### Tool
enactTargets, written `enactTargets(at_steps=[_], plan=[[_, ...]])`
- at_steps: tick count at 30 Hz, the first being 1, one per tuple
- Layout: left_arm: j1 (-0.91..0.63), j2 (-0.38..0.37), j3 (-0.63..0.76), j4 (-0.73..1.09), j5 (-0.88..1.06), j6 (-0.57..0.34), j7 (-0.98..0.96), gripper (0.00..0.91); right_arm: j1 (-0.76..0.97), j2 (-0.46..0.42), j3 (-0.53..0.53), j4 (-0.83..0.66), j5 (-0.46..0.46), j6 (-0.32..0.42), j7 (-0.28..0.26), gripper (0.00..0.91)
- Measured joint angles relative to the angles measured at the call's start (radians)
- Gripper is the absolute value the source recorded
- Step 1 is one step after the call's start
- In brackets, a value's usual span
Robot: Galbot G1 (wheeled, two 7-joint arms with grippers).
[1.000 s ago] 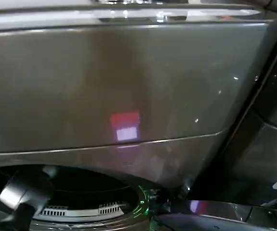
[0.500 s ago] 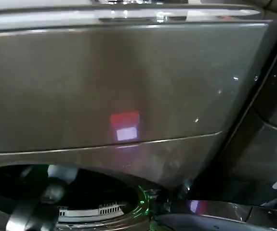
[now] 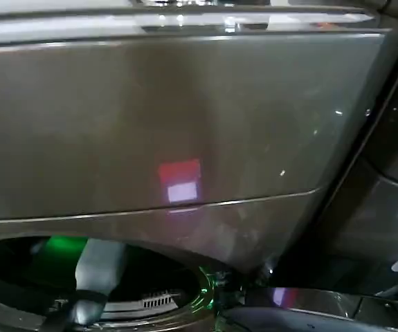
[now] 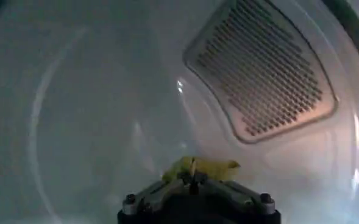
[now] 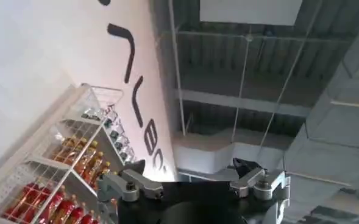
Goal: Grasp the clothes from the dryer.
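The dryer (image 3: 185, 124) presents a broad bronze-brown front panel in the head view, with a pink-and-white reflection near its middle. Its round drum mouth opens at the lower left, and a green glow shows on the rim and inside the opening. The left arm (image 3: 98, 277) reaches into that mouth from below.

In the left wrist view, the left hand (image 4: 194, 176) is inside the pale drum, pointed toward the back wall, where a perforated vent panel (image 4: 261, 73) sits. The fingers (image 4: 185, 177) meet at their tips, clenched on the clothes (image 4: 203, 165), a small yellowish-green wrinkled piece bunched just beyond the fingertips. The cloth is held up in the fingertips, below the vent panel and well apart from it.

The right hand (image 5: 194, 179) is away from the dryer and points upward toward a ceiling with exposed ducts. Its fingers stand spread, released and holding nothing. A wire shelf of bottles (image 5: 63, 182) stands against a white wall beside it.
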Motion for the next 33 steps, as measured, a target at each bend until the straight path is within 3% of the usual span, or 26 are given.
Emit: enactTargets(at_steps=[16, 33], plan=[[0.152, 0.008, -0.028, -0.172, 0.029, 0.002, -0.1, 0.0, -0.014, -0.008, 0.019, 0.0, 0.007, 0.008, 0.003, 0.907], [0.174, 0.0, -0.03, -0.208, 0.035, 0.005, -0.117, 0.0, -0.021, -0.012, 0.03, -0.002, 0.009, 0.015, -0.002, 0.907]])
